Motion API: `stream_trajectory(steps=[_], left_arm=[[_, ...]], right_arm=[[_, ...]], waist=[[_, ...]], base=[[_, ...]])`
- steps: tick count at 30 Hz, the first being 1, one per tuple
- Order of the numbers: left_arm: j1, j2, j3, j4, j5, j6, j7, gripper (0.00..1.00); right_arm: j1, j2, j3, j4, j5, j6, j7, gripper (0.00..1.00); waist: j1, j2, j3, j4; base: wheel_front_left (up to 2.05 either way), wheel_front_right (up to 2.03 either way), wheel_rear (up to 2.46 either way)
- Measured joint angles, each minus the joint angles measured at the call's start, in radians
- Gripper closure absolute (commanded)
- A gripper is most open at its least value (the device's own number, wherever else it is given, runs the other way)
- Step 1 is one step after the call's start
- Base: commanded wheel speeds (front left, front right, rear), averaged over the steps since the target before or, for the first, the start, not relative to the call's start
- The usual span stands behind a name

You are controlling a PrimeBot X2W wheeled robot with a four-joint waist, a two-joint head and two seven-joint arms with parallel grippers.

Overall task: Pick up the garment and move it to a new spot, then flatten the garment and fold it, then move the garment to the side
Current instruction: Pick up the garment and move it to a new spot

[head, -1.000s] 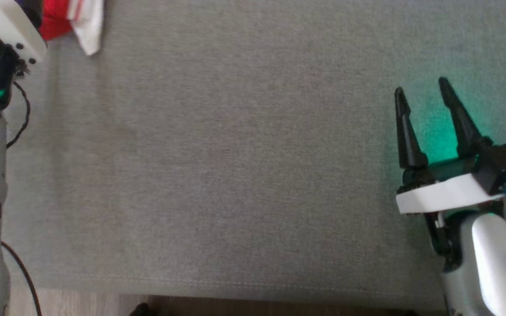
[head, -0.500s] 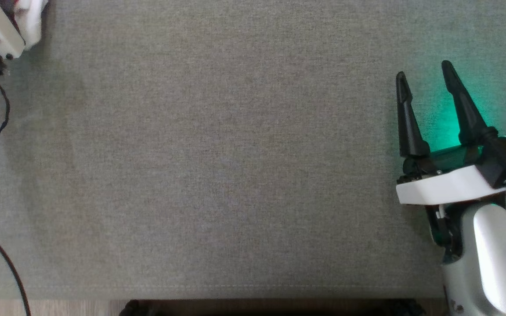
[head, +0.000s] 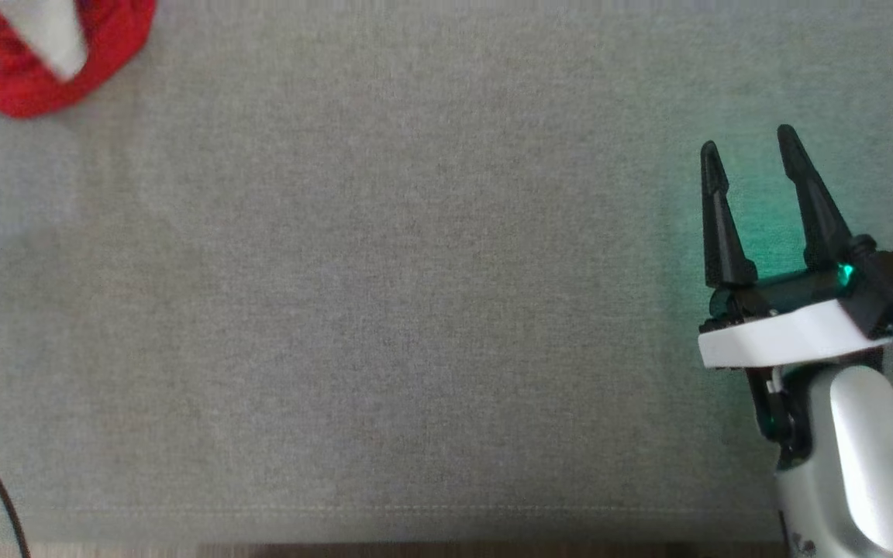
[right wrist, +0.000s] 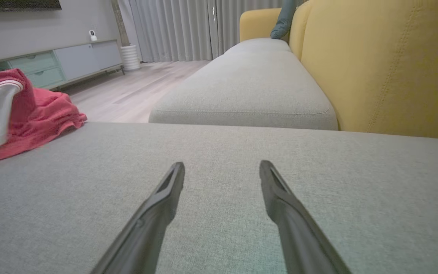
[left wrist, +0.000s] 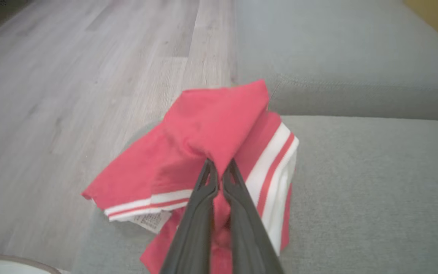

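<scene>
From my station I see the red garment [head: 43, 70] with white stripes bunched at the far left corner of the grey cushion [head: 415, 310], right at the top-left of the head view. In the left wrist view the left gripper [left wrist: 219, 169] has its two dark fingers pinched together on a raised fold of the garment [left wrist: 211, 121]. The cloth drapes down on both sides of the tips, and a white label [left wrist: 152, 220] pokes out under the striped hem. Past the cushion's rounded corner lies the wooden floor [left wrist: 70, 76]. From the right wrist view the lower part of the garment [right wrist: 32, 110] rests on the cushion surface by its left edge, with a white panel hanging over the heap. The right gripper [head: 749, 143] sits near the cushion's right edge, well apart from the garment. Its fingers are spread wide with nothing between them [right wrist: 222, 165], and a green glow falls on the fabric beside it. Beyond them I see a second grey cushion [right wrist: 249, 83] and a yellow backrest [right wrist: 386, 68].
</scene>
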Motion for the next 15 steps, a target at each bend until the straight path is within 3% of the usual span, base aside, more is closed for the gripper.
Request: stream_trajectory(steps=[15], left_arm=[[-0.047, 0.008, -0.170, -0.232, 0.025, -0.004, 0.019, 1.00]], right_arm=[[0.065, 0.001, -0.001, 0.109, 0.096, 0.000, -0.069, 0.00]], waist=[[-0.0001, 0.0000, -0.235, -0.062]], base=[[0.00, 0.00, 0.00]])
